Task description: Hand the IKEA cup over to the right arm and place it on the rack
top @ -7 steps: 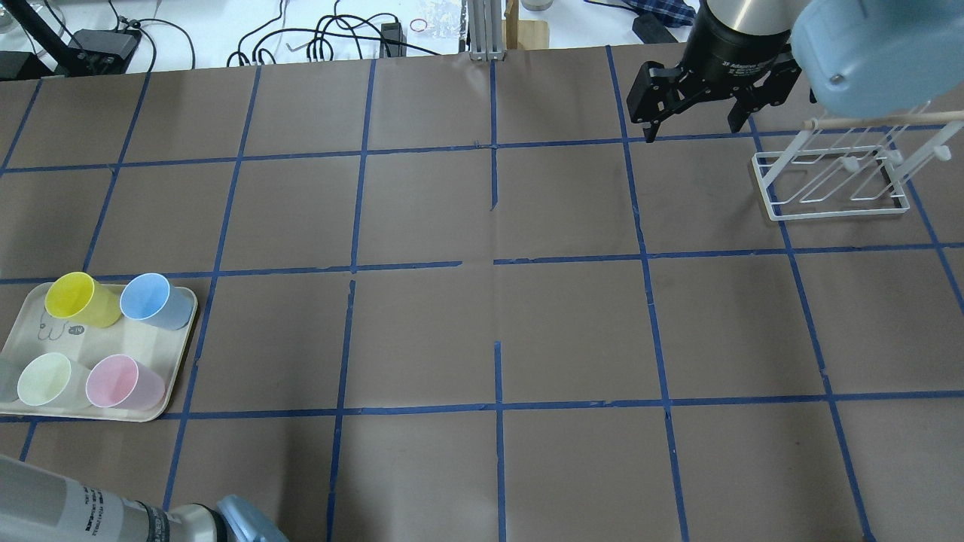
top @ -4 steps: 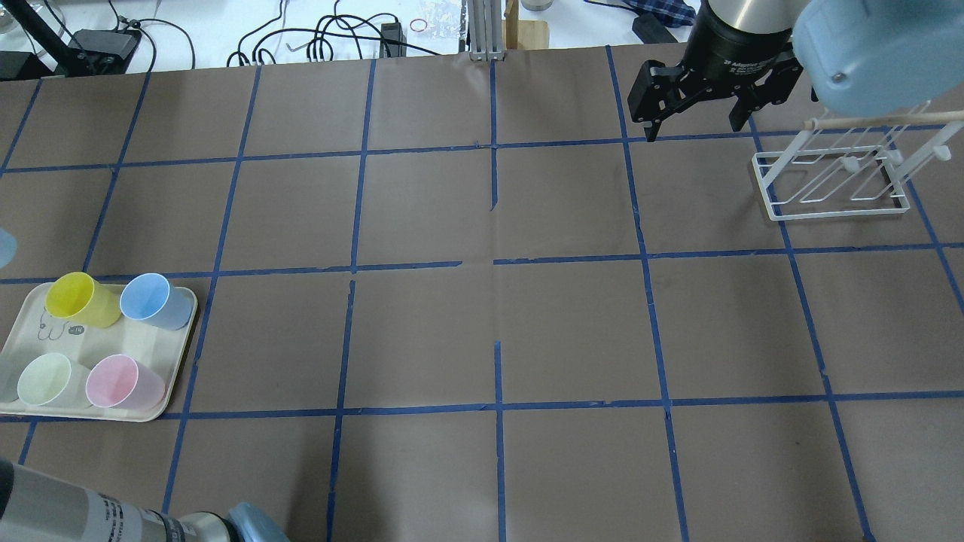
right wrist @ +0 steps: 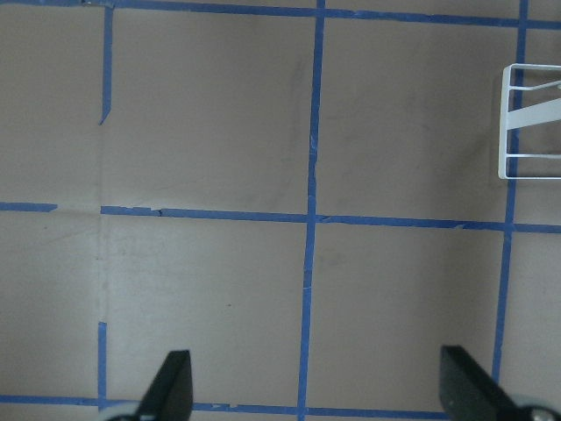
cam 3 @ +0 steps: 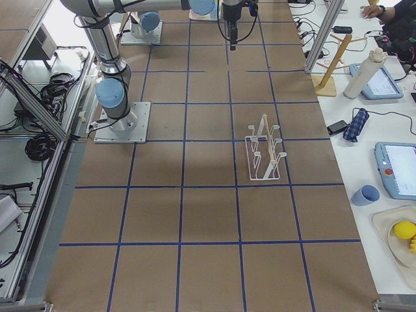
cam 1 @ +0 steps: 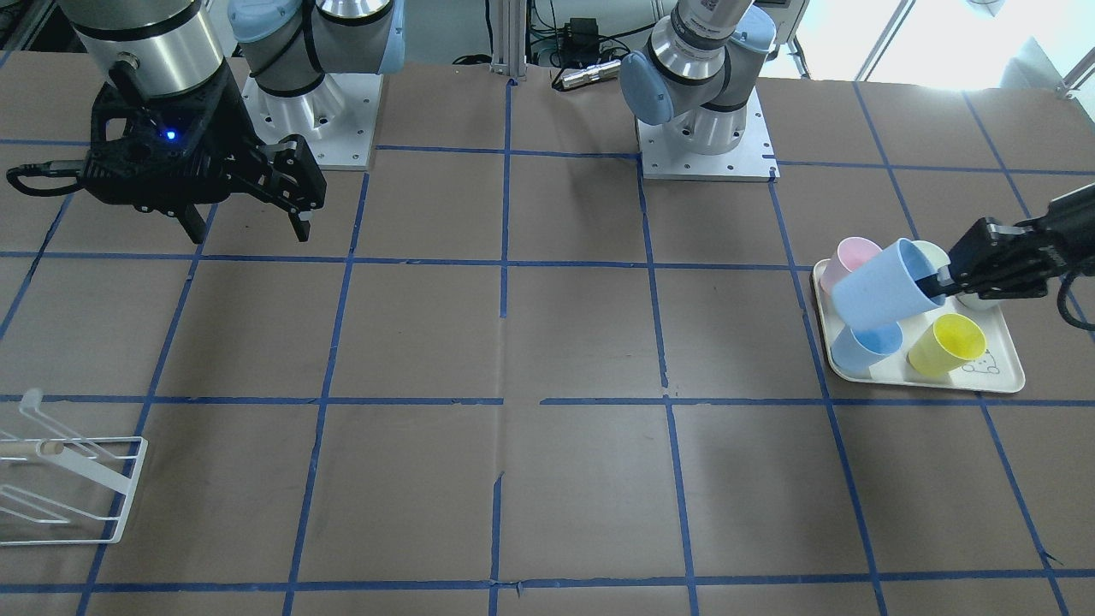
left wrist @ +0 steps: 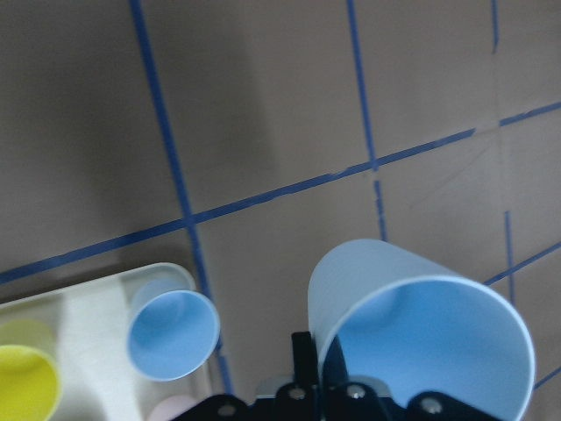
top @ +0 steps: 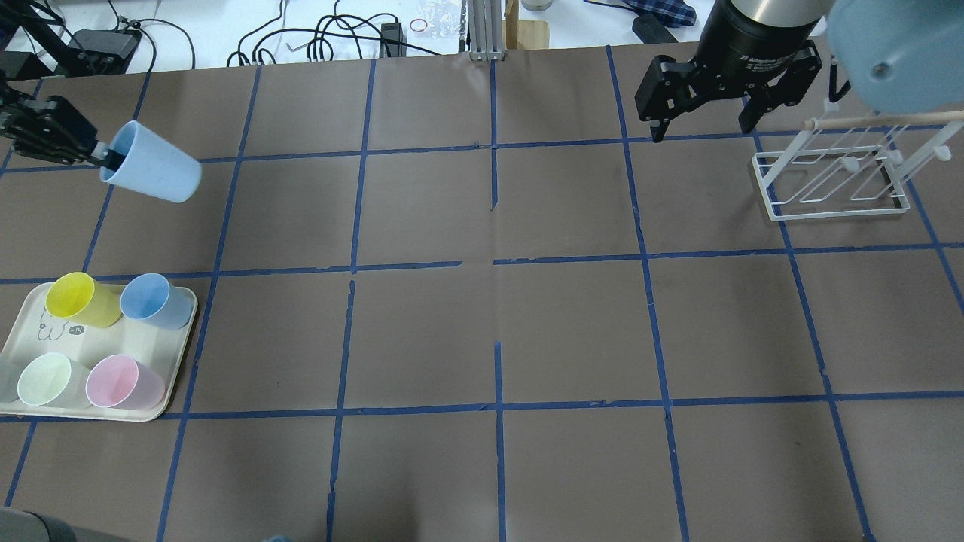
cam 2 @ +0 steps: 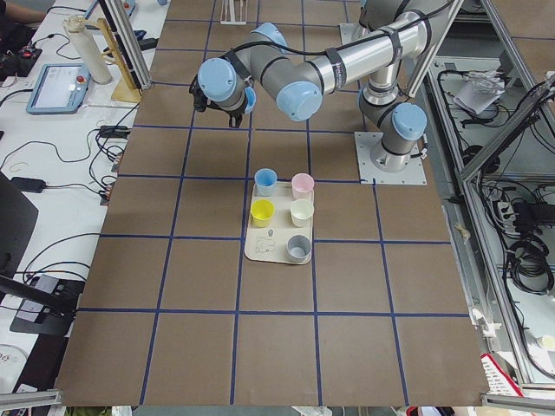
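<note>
The IKEA cup (top: 154, 172) is a pale sky-blue tumbler. It lies tilted on its side in the air at the far left, beyond the tray. My left gripper (top: 96, 155) is shut on its rim, with one finger inside the mouth. The front-facing view shows the cup (cam 1: 881, 287) held above the tray by the left gripper (cam 1: 941, 278). It fills the lower right of the left wrist view (left wrist: 412, 324). My right gripper (top: 700, 126) hangs open and empty at the far right, just left of the white wire rack (top: 832, 181), whose wooden dowel points right.
A cream tray (top: 90, 342) at the near left holds a yellow cup (top: 75, 299), a deeper blue cup (top: 151, 297), a pale green cup (top: 45, 379), a pink cup (top: 120, 382) and a grey one at the view's edge. Cables and boxes lie beyond the table's far edge.
My left gripper has come into the overhead view at the far left, carrying the pale blue cup. Its forearm has mostly left the bottom-left corner. The right gripper has shifted slightly right.
</note>
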Controlling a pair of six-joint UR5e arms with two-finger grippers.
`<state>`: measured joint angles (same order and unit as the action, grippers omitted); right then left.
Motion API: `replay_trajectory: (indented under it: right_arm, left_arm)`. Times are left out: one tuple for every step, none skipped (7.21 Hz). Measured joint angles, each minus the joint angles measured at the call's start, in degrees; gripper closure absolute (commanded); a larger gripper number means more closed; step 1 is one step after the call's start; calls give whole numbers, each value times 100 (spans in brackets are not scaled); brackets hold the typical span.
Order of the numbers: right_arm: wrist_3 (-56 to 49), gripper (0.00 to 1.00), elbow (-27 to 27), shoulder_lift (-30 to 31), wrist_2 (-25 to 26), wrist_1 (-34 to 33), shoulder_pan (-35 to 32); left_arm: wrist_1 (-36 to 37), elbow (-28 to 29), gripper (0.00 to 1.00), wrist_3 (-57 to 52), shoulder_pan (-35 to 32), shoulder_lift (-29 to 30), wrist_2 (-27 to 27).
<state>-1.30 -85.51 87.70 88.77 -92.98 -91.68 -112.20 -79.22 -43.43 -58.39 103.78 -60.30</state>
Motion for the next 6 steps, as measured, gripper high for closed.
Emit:
replay_trajectory:
  right_arm:
    - [-21, 0, 77, 0, -266, 18, 92]
    - [-46, 0, 165, 0, -527, 50, 242]
    - [-60, 0, 206, -3, -831, 70, 412]
    - [-67, 0, 216, -5, -1185, 87, 627]
    - [-70, 0, 211, -3, -1643, 209, 896]
    - [-56, 0, 186, 23, -2151, 533, 1140]
  left_arm:
    - [-47, -448, 100, 223, -192, -158, 591]
    - [-66, -980, 100, 474, -371, -369, 1409]
    - [-72, -1463, 100, 648, -545, -542, 2258]
    - [-68, -1950, 100, 725, -758, -626, 3129]
    - [-46, -2405, 100, 759, -1015, -649, 4031]
    - [-20, -2731, 100, 780, -1349, -677, 4862]
